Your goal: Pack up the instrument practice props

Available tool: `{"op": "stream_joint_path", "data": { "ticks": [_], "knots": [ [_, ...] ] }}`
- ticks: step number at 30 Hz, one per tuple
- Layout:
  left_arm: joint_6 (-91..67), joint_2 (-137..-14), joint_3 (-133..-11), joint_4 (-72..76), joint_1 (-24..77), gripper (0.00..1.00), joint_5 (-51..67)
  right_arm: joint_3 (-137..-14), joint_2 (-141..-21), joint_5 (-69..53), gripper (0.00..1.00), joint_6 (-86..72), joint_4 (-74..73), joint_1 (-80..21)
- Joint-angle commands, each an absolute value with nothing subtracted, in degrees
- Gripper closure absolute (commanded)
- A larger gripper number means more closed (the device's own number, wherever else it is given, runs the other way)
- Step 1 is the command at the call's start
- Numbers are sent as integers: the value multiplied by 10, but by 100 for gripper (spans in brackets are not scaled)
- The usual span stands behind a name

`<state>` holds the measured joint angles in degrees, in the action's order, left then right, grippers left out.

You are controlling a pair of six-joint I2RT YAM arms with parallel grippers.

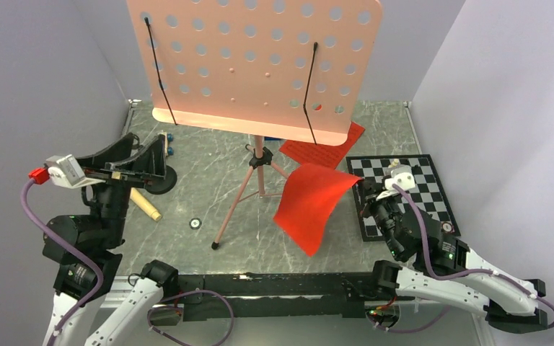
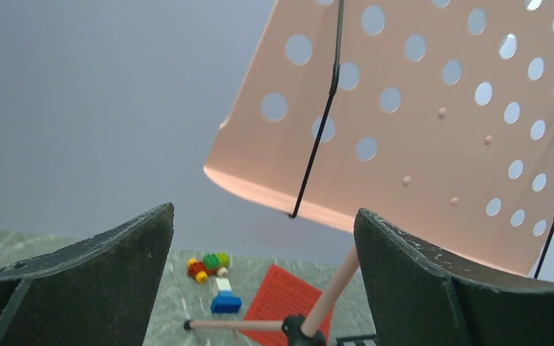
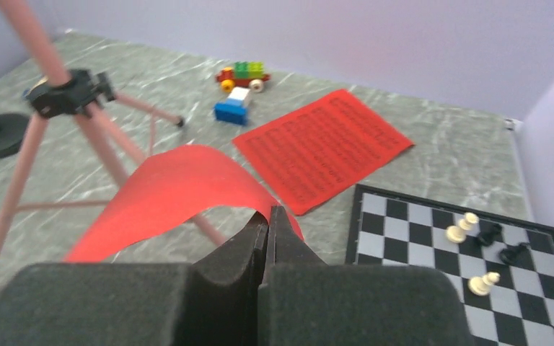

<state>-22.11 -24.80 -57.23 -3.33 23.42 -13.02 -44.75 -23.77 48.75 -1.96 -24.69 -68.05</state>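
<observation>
The pink perforated music stand [image 1: 260,65] stands on its tripod [image 1: 258,162] mid-table. My right gripper [image 1: 364,193] is shut on the edge of a red sheet-music page [image 1: 314,202], which hangs curled above the table; the right wrist view shows the jaws [image 3: 268,216] pinching that page [image 3: 173,191]. A second red page [image 1: 322,148] lies flat behind it. My left gripper [image 1: 160,155] is open and empty, raised at the left, facing the stand's desk [image 2: 418,122]. Below it sit the black round mic-stand base [image 1: 160,184] and the beige microphone handle [image 1: 144,204]; its foam head is hidden.
A chessboard [image 1: 433,194] with pieces lies at the right, under my right wrist. Toy block cars [image 3: 244,72] sit near the back wall, left of the flat page. A small round disc [image 1: 196,223] lies on the table left of the tripod. Walls close in on three sides.
</observation>
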Motion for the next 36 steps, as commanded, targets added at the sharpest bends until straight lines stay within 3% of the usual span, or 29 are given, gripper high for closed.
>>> {"op": "stream_joint_path", "data": {
  "ticks": [1,5,13,17,28,33,36],
  "knots": [
    [-277,-234,-555,-76,232,2,-128,-430,-255,618,100,42,-130,-676],
    [-313,-214,-518,-104,232,3,-114,-454,-330,587,100,41,-115,-608],
    [-350,-165,-467,-149,232,3,-105,-526,-484,258,100,-112,-78,-242],
    [-364,-141,-448,-181,232,4,-98,-561,-566,104,100,-191,-32,-116],
    [-430,-75,-357,-241,232,4,-69,-719,-816,-172,100,-343,-59,-28],
    [-432,-60,-348,-272,232,4,-81,-818,-855,-205,100,-359,-68,-49],
    [-445,-52,-329,-267,232,4,-79,-867,-952,-184,100,-402,-128,-12]
  ]
}}
